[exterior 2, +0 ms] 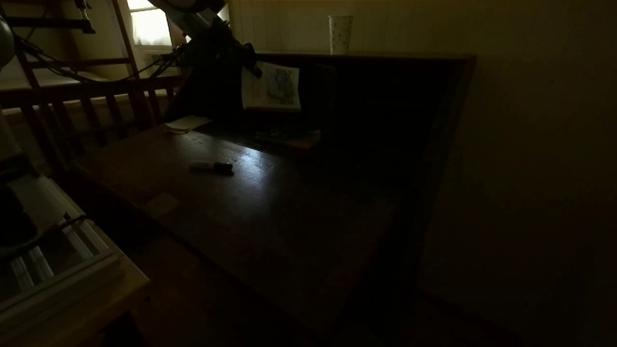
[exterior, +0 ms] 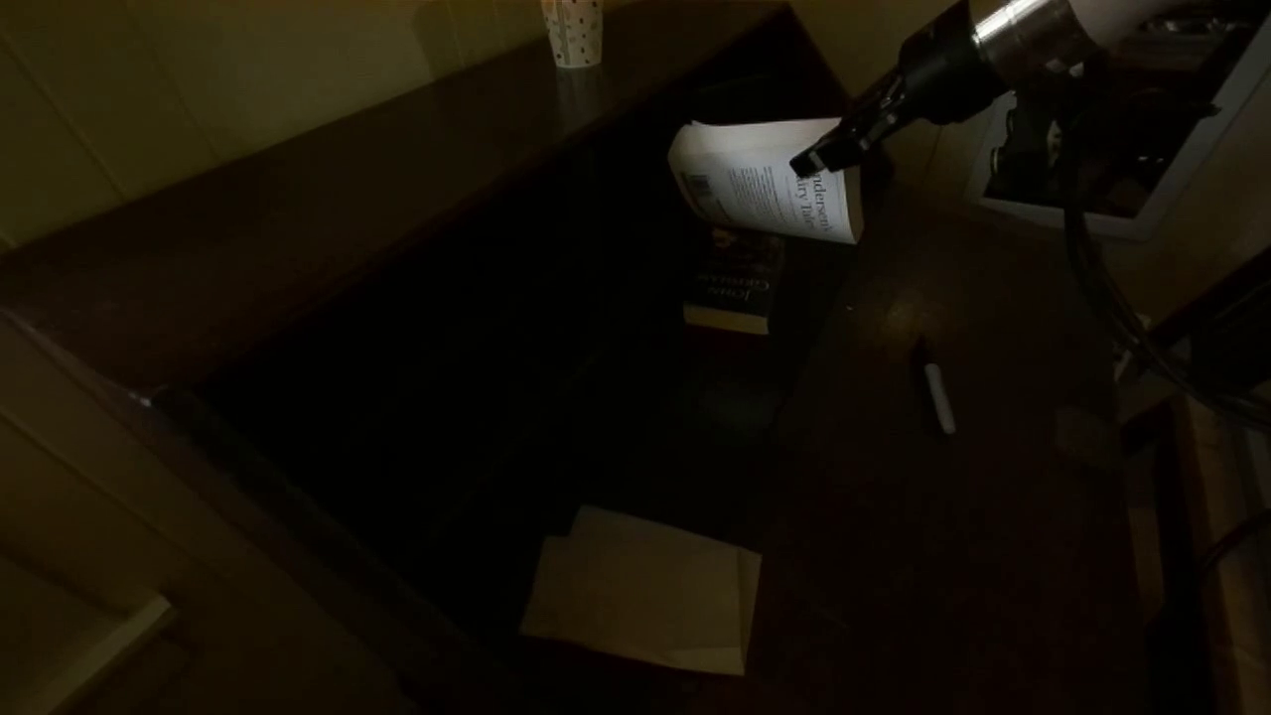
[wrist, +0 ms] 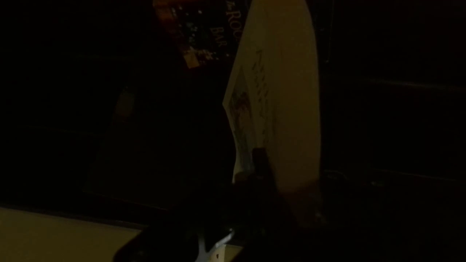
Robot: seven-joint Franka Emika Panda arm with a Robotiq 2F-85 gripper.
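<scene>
My gripper (exterior: 809,164) is shut on a pale paperback, the Andersen's Fairy Tales book (exterior: 755,184), near its upper edge. The book's text and barcode side shows in this exterior view; a pictured side shows in an exterior view (exterior 2: 274,89). A finger crosses the book's face there too (exterior 2: 255,70). The book hangs tilted above a dark John Grisham book (exterior: 735,278), apparently clear of it. In the very dark wrist view, the held book (wrist: 291,91) runs up from the fingers (wrist: 251,171), with the dark book (wrist: 207,36) beyond it.
A spotted paper cup (exterior: 576,35) stands on the raised wooden ledge (exterior: 328,189) behind. A white marker with a black cap (exterior: 936,392) and pale folded papers (exterior: 645,591) lie on the dark desk (exterior 2: 241,202). Cables (exterior: 1102,288) hang by the arm.
</scene>
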